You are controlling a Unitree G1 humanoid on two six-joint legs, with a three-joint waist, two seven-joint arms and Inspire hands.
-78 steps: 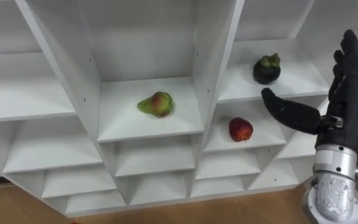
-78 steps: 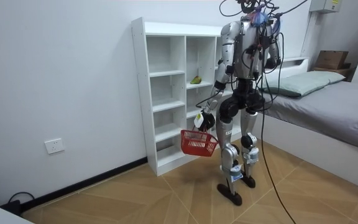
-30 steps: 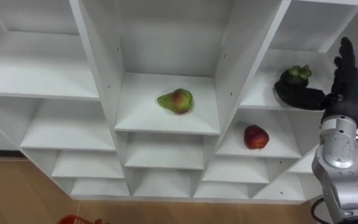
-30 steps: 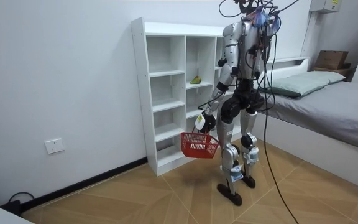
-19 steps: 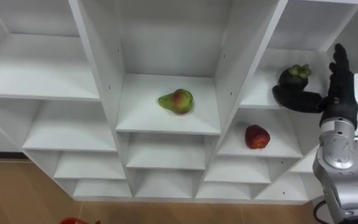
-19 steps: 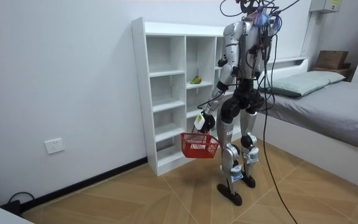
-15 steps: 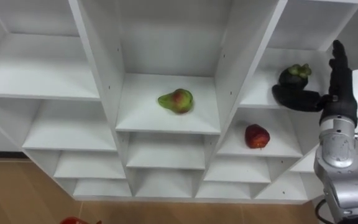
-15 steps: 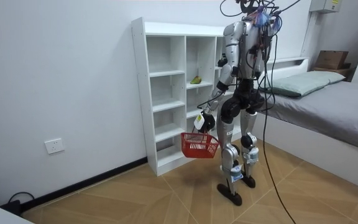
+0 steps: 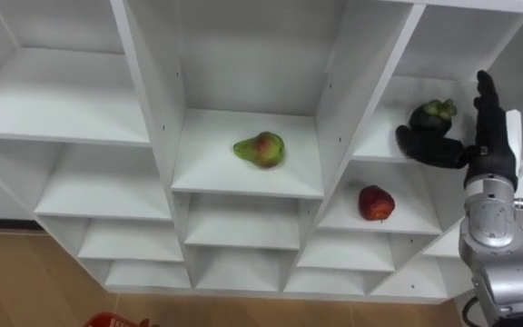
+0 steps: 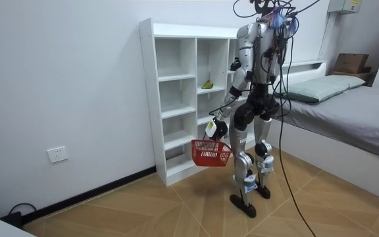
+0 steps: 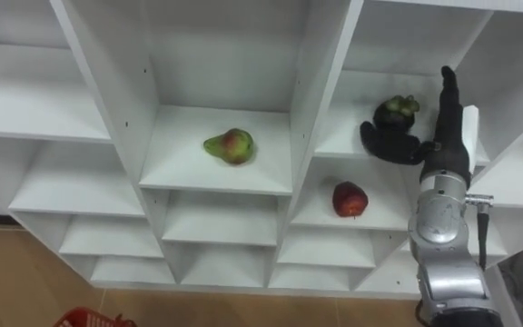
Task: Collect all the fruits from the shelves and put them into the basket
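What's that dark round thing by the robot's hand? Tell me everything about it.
A mangosteen: round, dark purple-black fruit with a greenish leafy cap on top, seemingly whole. It sits upright on a white closet shelf, above the shelf with the red apple. The open right hand stands beside it, thumb stretched along its front; whether they touch is unclear.

The white closet [image 9: 152, 109] carries a green-red pear [image 9: 260, 149] on a board in its middle column. In the right column, a dark mangosteen [image 9: 431, 115] sits one board above a red apple [image 9: 375, 202].
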